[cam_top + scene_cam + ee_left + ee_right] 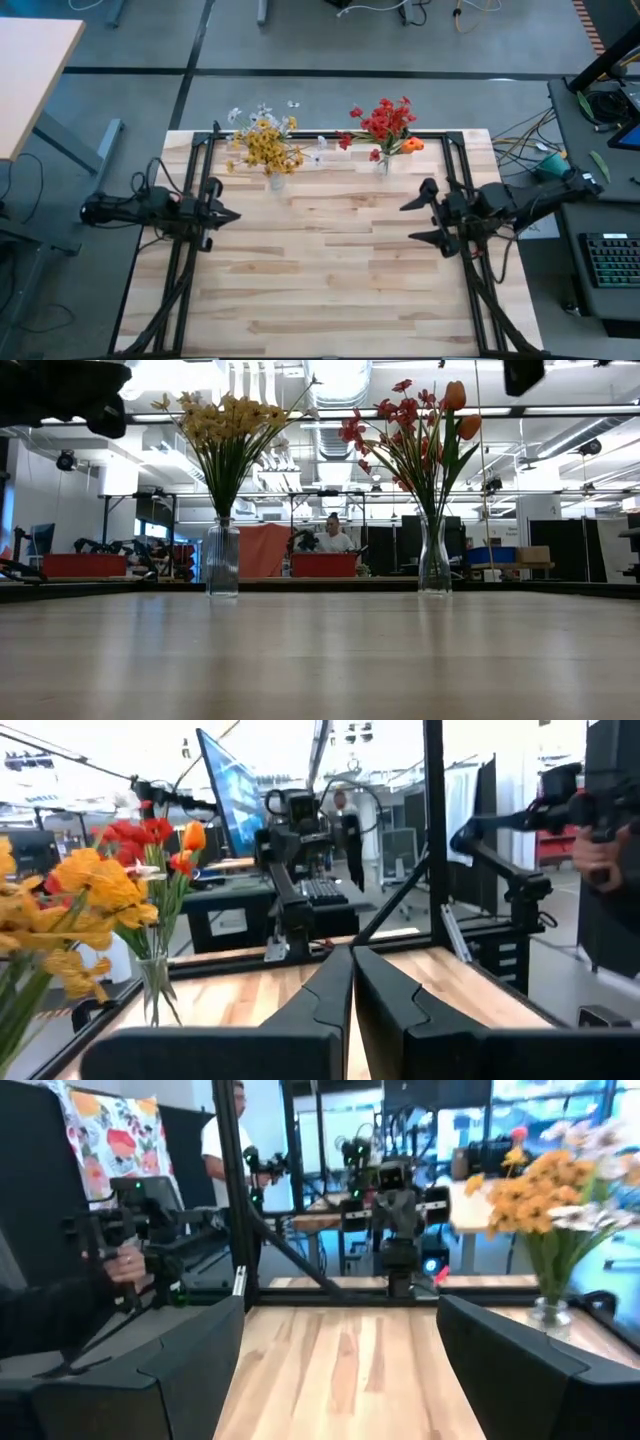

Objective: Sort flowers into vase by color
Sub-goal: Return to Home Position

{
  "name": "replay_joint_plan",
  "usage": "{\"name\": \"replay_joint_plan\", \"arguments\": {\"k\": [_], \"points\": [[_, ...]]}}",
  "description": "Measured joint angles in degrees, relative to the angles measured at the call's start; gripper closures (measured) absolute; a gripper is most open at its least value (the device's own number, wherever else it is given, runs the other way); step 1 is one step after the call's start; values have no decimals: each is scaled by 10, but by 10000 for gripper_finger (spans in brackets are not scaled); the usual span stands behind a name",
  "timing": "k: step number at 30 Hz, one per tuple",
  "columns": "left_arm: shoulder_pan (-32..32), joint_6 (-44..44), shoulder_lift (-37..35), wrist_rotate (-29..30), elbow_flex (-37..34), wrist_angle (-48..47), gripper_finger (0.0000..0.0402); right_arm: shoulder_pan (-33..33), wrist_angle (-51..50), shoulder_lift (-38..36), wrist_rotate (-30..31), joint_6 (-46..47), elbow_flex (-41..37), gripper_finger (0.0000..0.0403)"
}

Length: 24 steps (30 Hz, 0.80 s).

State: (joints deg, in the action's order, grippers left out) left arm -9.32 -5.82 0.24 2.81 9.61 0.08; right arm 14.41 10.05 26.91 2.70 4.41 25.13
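Wooden table (320, 280), two vases (222, 560) (434, 560), yellow flowers (265, 148), red flowers (385, 122), left gripper (235, 215) clenched, right gripper (410, 222) released

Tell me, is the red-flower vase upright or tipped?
Upright: in the low view the vase stands on its base, red flowers rising from its neck.

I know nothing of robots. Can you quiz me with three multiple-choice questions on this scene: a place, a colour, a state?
1. Where do the two clear glass vases stand? A. table centre B. the wooden table's far edge C. the floor
2. The orange tulip shares its vase with flowers of which colour? A. yellow B. white C. red
3. The right gripper is: A. open B. shut on a stem C. shut, empty
Answers: B, both stand there; C, red blossoms surround it; A, its fingers are spread, empty.
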Motion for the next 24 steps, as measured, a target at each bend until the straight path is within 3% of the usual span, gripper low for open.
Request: {"name": "replay_joint_plan", "arguments": {"k": [10,13,17,24], "points": [[1,4,-3,-2,-8,-39,401,-14,-65,-219,4,-71,-101,80],[1,14,2,41,-11,-51,402,-19,-73,-268,3,-85,-151,80],[1,32,16,70,-11,-49,402,-22,8,-257,-1,-91,-239,80],[1,38,41,71,-11,-46,401,-25,-2,-226,3,-130,-237,81]]}}
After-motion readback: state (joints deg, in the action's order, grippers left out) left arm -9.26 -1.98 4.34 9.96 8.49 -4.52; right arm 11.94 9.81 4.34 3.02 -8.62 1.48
